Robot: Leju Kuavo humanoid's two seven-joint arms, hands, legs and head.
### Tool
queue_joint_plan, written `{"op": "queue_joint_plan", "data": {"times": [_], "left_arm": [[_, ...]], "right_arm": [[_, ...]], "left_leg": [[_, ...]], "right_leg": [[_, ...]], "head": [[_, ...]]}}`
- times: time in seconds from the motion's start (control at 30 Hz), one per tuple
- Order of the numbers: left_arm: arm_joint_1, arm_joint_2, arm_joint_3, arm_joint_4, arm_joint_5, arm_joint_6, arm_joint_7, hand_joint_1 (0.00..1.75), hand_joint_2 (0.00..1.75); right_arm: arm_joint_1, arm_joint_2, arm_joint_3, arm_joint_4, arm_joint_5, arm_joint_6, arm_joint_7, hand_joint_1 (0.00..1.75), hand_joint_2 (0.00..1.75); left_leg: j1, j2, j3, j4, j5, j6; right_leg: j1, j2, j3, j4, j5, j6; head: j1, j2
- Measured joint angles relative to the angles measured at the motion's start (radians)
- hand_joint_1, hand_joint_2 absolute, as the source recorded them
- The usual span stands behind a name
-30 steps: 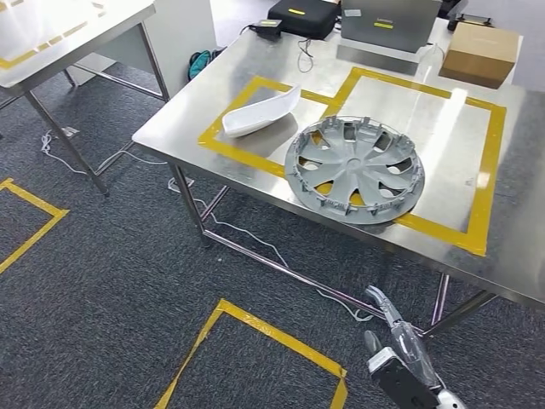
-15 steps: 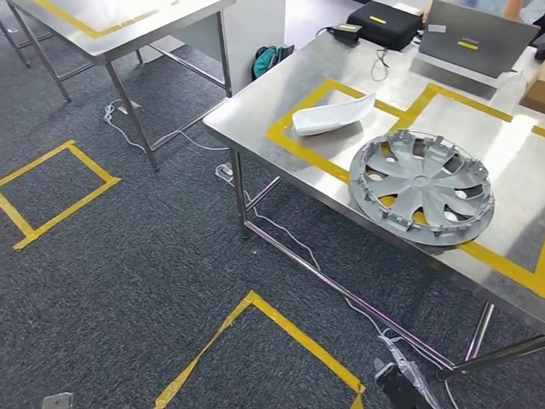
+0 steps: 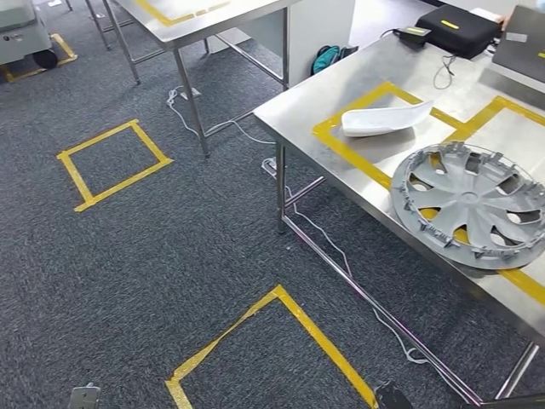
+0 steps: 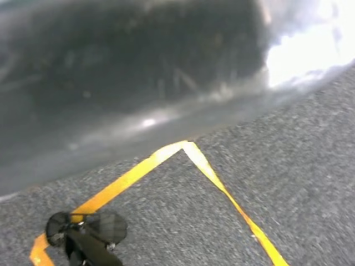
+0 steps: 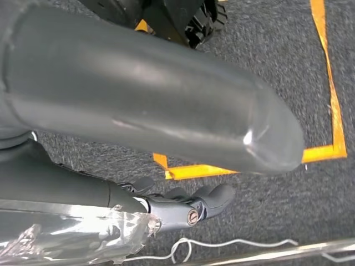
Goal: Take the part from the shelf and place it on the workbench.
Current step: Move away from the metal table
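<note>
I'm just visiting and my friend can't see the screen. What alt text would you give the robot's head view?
A steel workbench marked with yellow tape holds a grey wheel cover near its front edge and a white curved part farther back. Grey carpet with yellow tape squares lies in front, with white cables under the bench and a second steel table behind.

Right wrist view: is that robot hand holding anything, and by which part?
Nothing is held. The right robot hand hangs over the dark grey carpet with its fingers stretched out and nothing between them.
</note>
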Motion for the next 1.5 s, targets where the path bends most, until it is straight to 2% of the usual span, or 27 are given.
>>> {"op": "queue_joint_plan", "data": {"times": [0.07,0.1,0.13,0.2,0.27,0.33,0.4,0.43,0.5,0.57,0.63,0.7,0.77,0.83,0.9,0.93,1.0,1.1,1.13,1.2,1.23,1.3,1.33,1.4,1.43,1.47,1.5], "left_arm": [[0.001,0.0,-0.009,-0.002,-0.001,0.001,-0.005,0.0,0.0],[0.002,0.0,-0.012,-0.002,-0.002,0.001,-0.009,0.0,0.0],[0.003,0.0,-0.015,-0.003,-0.003,0.001,-0.013,0.0,0.0],[0.006,-0.001,-0.016,-0.003,-0.005,-0.001,-0.019,0.0,0.0],[0.007,-0.002,-0.017,-0.003,-0.005,-0.003,-0.022,0.0,0.0],[0.007,-0.002,-0.021,-0.003,-0.005,-0.006,-0.023,0.0,0.0],[0.007,-0.002,-0.024,-0.003,-0.006,-0.007,-0.023,0.0,0.0],[0.007,-0.002,-0.024,-0.003,-0.006,-0.008,-0.023,0.0,0.0],[0.007,-0.002,-0.024,-0.003,-0.006,-0.008,-0.023,0.0,0.0],[0.006,-0.002,-0.026,-0.003,-0.006,-0.011,-0.023,0.0,0.0],[0.009,-0.001,-0.028,-0.004,-0.002,-0.015,-0.023,0.0,0.0],[0.018,-0.001,-0.031,-0.006,0.007,-0.019,-0.02,0.0,0.0],[0.026,-0.001,-0.034,-0.011,0.015,-0.022,-0.017,0.0,0.0],[0.03,-0.001,-0.042,-0.017,0.022,-0.023,-0.014,0.0,0.0],[0.035,-0.001,-0.053,-0.027,0.035,-0.022,-0.005,0.0,0.0],[0.04,-0.001,-0.057,-0.033,0.042,-0.022,0.0,0.0,0.0],[0.051,-0.002,-0.06,-0.046,0.054,-0.021,0.006,0.0,0.0],[0.058,-0.005,-0.064,-0.066,0.061,-0.02,0.011,0.0,0.0],[0.06,-0.006,-0.066,-0.07,0.062,-0.02,0.013,0.0,0.0],[0.066,-0.007,-0.07,-0.076,0.063,-0.019,0.015,0.0,0.0],[0.069,-0.008,-0.07,-0.079,0.064,-0.019,0.016,0.0,0.0],[0.073,-0.01,-0.072,-0.085,0.064,-0.019,0.016,0.0,0.0],[0.074,-0.011,-0.073,-0.087,0.064,-0.019,0.016,0.0,0.0],[0.074,-0.011,-0.075,-0.089,0.064,-0.019,0.016,0.0,0.0],[0.075,-0.011,-0.075,-0.089,0.064,-0.019,0.016,0.0,0.0],[0.075,-0.011,-0.074,-0.089,0.064,-0.019,0.016,0.0,0.0],[0.075,-0.011,-0.075,-0.089,0.064,-0.019,0.016,0.0,0.0]], "right_arm": [[-0.012,0.008,-0.003,0.037,-0.011,0.005,-0.011,0.0,0.0],[-0.019,0.012,-0.005,0.06,-0.019,0.009,-0.021,0.0,0.0],[-0.026,0.017,-0.007,0.085,-0.026,0.013,-0.032,0.0,0.0],[-0.043,0.025,-0.009,0.135,-0.036,0.017,-0.047,0.0,0.0],[-0.06,0.034,-0.011,0.182,-0.042,0.02,-0.055,0.0,0.0],[-0.069,0.041,-0.013,0.229,-0.044,0.021,-0.059,0.0,0.0],[-0.071,0.044,-0.014,0.262,-0.045,0.023,-0.06,0.0,0.0],[-0.073,0.046,-0.014,0.274,-0.045,0.023,-0.061,0.0,0.0],[-0.081,0.05,-0.014,0.295,-0.045,0.024,-0.063,0.0,0.0],[-0.092,0.052,-0.014,0.317,-0.046,0.026,-0.068,0.0,0.0],[-0.1,0.055,-0.014,0.335,-0.047,0.028,-0.072,0.0,0.0],[-0.106,0.057,-0.014,0.343,-0.048,0.029,-0.076,0.0,0.0],[-0.111,0.059,-0.014,0.347,-0.049,0.029,-0.079,0.0,0.0],[-0.112,0.06,-0.014,0.353,-0.049,0.029,-0.081,0.0,0.0],[-0.113,0.06,-0.015,0.36,-0.046,0.029,-0.085,0.0,0.0],[-0.116,0.06,-0.015,0.364,-0.042,0.03,-0.087,0.0,0.0],[-0.122,0.062,-0.015,0.368,-0.036,0.031,-0.091,0.0,0.0],[-0.126,0.065,-0.015,0.372,-0.033,0.032,-0.092,0.0,0.0],[-0.128,0.065,-0.015,0.373,-0.032,0.032,-0.093,0.0,0.0],[-0.134,0.067,-0.014,0.375,-0.031,0.032,-0.094,0.0,0.0],[-0.137,0.068,-0.013,0.375,-0.031,0.033,-0.095,0.0,0.0],[-0.14,0.069,-0.012,0.376,-0.03,0.032,-0.096,0.0,0.0],[-0.139,0.069,-0.012,0.377,-0.03,0.032,-0.097,0.0,0.0],[-0.135,0.069,-0.011,0.382,-0.03,0.032,-0.097,0.0,0.0],[-0.134,0.069,-0.011,0.383,-0.03,0.032,-0.097,0.0,0.0],[-0.134,0.069,-0.011,0.384,-0.03,0.032,-0.097,0.0,0.0],[-0.135,0.069,-0.01,0.385,-0.03,0.032,-0.097,0.0,0.0]], "left_leg": [[-0.002,0.044,0.072,-0.129,0.042,0.004],[-0.003,0.057,0.09,-0.162,0.049,0.01],[-0.006,0.057,0.094,-0.175,0.048,0.017],[-0.008,0.033,0.089,-0.175,0.05,0.035],[-0.006,0.014,0.087,-0.177,0.056,0.049],[-0.005,-0.009,0.084,-0.178,0.06,0.058],[-0.008,-0.036,0.081,-0.178,0.062,0.061],[-0.008,-0.05,0.08,-0.177,0.063,0.06],[-0.008,-0.079,0.081,-0.177,0.066,0.058],[-0.01,-0.105,0.079,-0.174,0.068,0.051],[-0.009,-0.126,0.071,-0.172,0.073,0.04],[-0.003,-0.141,0.06,-0.173,0.079,0.026],[-0.002,-0.102,0.04,-0.14,0.057,0.017],[-0.005,-0.045,-0.013,-0.03,-0.008,0.011],[-0.002,-0.027,-0.07,0.093,-0.058,0.005],[-0.001,-0.024,-0.078,0.114,-0.058,0.003],[0.001,-0.009,-0.035,0.043,-0.009,0.0],[-0.001,0.056,0.065,-0.137,0.054,0.006],[-0.003,0.063,0.076,-0.159,0.055,0.012],[-0.006,0.039,0.074,-0.163,0.054,0.027],[-0.005,0.027,0.073,-0.164,0.056,0.033],[-0.003,0.006,0.072,-0.167,0.061,0.046],[-0.003,-0.006,0.071,-0.167,0.062,0.05],[-0.005,-0.033,0.07,-0.166,0.063,0.054],[-0.006,-0.047,0.07,-0.166,0.063,0.054],[-0.008,-0.062,0.07,-0.166,0.063,0.054],[-0.008,-0.076,0.072,-0.166,0.063,0.055]], "right_leg": [[0.005,-0.021,-0.001,0.003,-0.006,0.01],[0.008,-0.031,-0.002,0.005,-0.009,0.016],[0.01,-0.042,0.0,0.005,-0.011,0.022],[0.006,-0.052,0.007,0.006,-0.015,0.032],[0.001,-0.007,-0.01,0.053,-0.05,0.041],[0.0,0.052,-0.069,0.184,-0.119,0.044],[0.0,0.07,-0.127,0.301,-0.159,0.043],[0.001,0.072,-0.134,0.31,-0.149,0.041],[-0.001,0.089,-0.093,0.21,-0.08,0.037],[-0.006,0.138,-0.033,0.073,-0.024,0.033],[-0.007,0.163,-0.011,0.022,-0.017,0.03],[-0.003,0.142,-0.008,0.019,-0.011,0.019],[-0.003,0.117,-0.007,0.013,-0.003,0.005],[-0.001,0.086,-0.007,0.01,-0.001,-0.002],[0.0,0.052,-0.008,0.01,-0.002,-0.004],[0.001,0.036,-0.008,0.01,-0.003,-0.004],[0.0,0.009,-0.006,0.01,-0.005,-0.001],[0.006,-0.027,-0.002,0.015,-0.017,0.014],[0.009,-0.038,-0.001,0.015,-0.021,0.02],[0.007,-0.059,0.009,0.013,-0.026,0.03],[0.005,-0.051,0.011,0.018,-0.033,0.035],[0.001,0.002,-0.013,0.079,-0.076,0.043],[0.0,0.036,-0.043,0.142,-0.11,0.044],[0.001,0.067,-0.112,0.278,-0.163,0.042],[0.002,0.071,-0.133,0.31,-0.164,0.039],[0.002,0.074,-0.136,0.303,-0.145,0.036],[0.002,0.081,-0.12,0.253,-0.108,0.032]], "head": [[-0.001,0.0],[0.0,0.0],[0.001,0.0],[0.004,0.0],[0.006,0.0],[0.011,0.0],[0.011,0.0],[0.011,0.0],[0.012,0.0],[0.011,0.0],[0.011,0.0],[0.011,0.0],[0.007,0.0],[0.001,0.0],[-0.001,0.0],[-0.001,0.0],[-0.001,0.0],[-0.002,0.0],[0.0,0.0],[0.004,0.0],[0.005,0.0],[0.01,0.0],[0.014,0.0],[0.016,0.0],[0.016,0.0],[0.016,0.0],[0.016,0.0]]}}
